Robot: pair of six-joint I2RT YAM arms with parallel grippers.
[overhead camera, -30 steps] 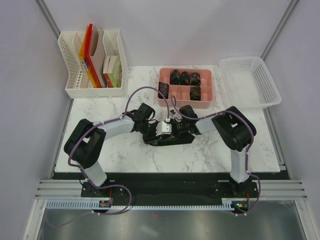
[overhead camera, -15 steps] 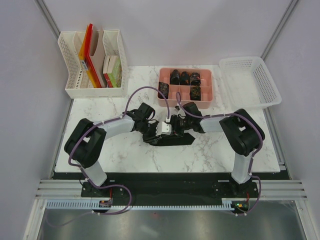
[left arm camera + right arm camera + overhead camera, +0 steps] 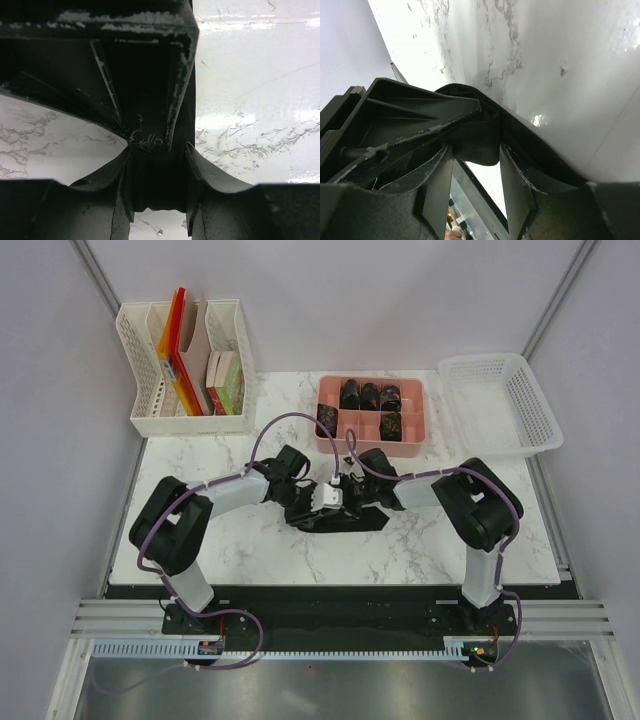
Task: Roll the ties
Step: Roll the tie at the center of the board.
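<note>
Between right fingers (image 3: 438,187) lies tie (image 3: 476,144)

A white marble-patterned table (image 3: 200,540) carries four things. A white slotted file organiser (image 3: 135,370) stands at its rear left corner. A pink compartment tray (image 3: 372,448) sits at rear centre. A white mesh basket (image 3: 500,405) rests at the rear right corner, well apart from the organiser. Near the middle, just in front of the tray, a dark tie (image 3: 345,522) lies spread on the bare marble.
</note>
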